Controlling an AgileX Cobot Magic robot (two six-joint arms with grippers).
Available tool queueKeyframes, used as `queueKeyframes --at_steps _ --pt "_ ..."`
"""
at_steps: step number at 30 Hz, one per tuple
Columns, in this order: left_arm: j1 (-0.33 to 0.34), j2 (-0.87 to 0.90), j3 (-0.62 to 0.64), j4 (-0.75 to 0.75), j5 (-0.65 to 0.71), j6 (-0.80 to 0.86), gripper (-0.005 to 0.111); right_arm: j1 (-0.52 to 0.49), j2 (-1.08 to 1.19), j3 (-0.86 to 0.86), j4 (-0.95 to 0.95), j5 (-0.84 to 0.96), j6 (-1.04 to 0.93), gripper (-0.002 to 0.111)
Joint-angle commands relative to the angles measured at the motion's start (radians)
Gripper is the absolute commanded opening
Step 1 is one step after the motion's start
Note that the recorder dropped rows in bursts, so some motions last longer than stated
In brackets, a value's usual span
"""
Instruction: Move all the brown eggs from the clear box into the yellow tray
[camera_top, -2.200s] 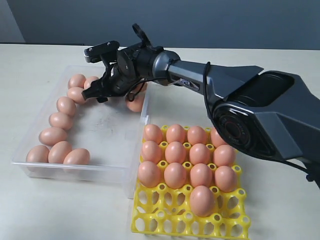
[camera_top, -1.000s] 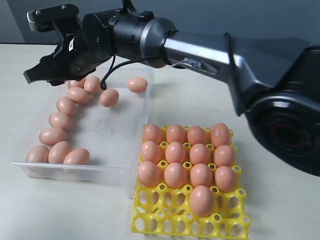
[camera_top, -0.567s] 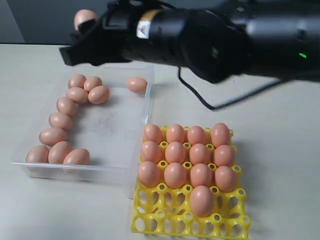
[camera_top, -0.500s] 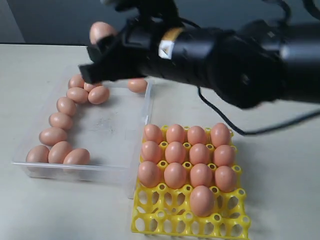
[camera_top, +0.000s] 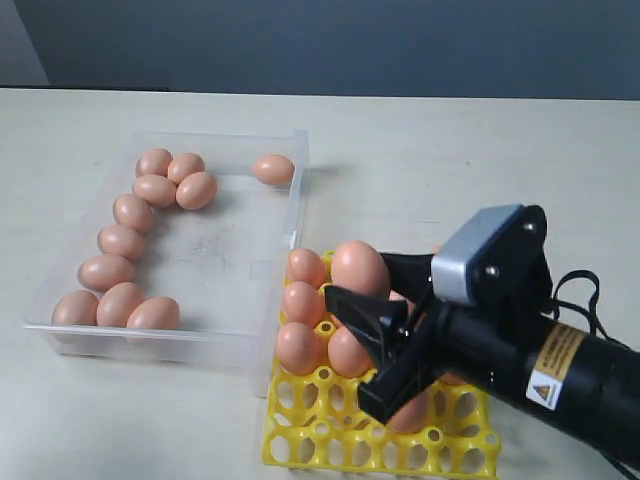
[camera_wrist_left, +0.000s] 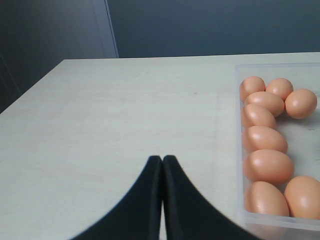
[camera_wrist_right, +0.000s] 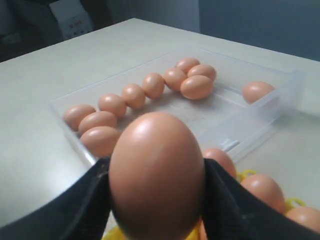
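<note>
- The right arm (camera_top: 520, 350) has swung from above the clear box's far end, where it was half a second ago, across to the yellow tray. It now reaches in from the near right corner of the worktop (camera_top: 450, 170).
- The clear box (camera_top: 296, 200) has not shifted. Eleven brown eggs (camera_top: 122, 241) lie in it as before, most along its left wall and one alone in its far right corner.
- The yellow tray (camera_top: 330, 440) sits just beside the box's near right corner, with its far rows filled.
- The right claw (camera_top: 358, 280) stands wide, clamped on one brown egg (camera_top: 360, 265) above the tray's filled cups.
- The left claw (camera_wrist_left: 162, 160) is pressed together and empty, over bare worktop beside the box.
</note>
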Motion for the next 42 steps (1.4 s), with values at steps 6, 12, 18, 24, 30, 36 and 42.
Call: queueKeyframes --at_steps 6,12,18,24,30,36,42 --pt "-0.005 -0.005 0.004 0.0 -0.011 0.0 0.0 0.003 0.048 0.035 -0.12 -0.073 0.022 -0.001" --pt "-0.005 -0.005 0.004 0.0 -0.011 0.0 0.0 0.003 0.175 0.035 -0.143 -0.183 0.019 -0.001" --pt "-0.005 -0.005 0.004 0.0 -0.011 0.0 0.0 0.003 0.322 0.019 -0.145 -0.344 0.019 -0.001" --pt "-0.005 -0.005 0.004 0.0 -0.011 0.0 0.0 0.003 0.441 -0.025 -0.206 -0.367 0.025 -0.001" --pt "-0.005 -0.005 0.004 0.0 -0.011 0.0 0.0 0.003 0.507 -0.046 -0.222 -0.407 0.087 -0.001" --pt "-0.005 -0.005 0.004 0.0 -0.011 0.0 0.0 0.003 0.507 -0.046 -0.218 -0.356 0.285 -0.001" --pt "-0.005 -0.005 0.004 0.0 -0.011 0.0 0.0 0.003 0.507 -0.046 -0.226 -0.287 0.364 -0.001"
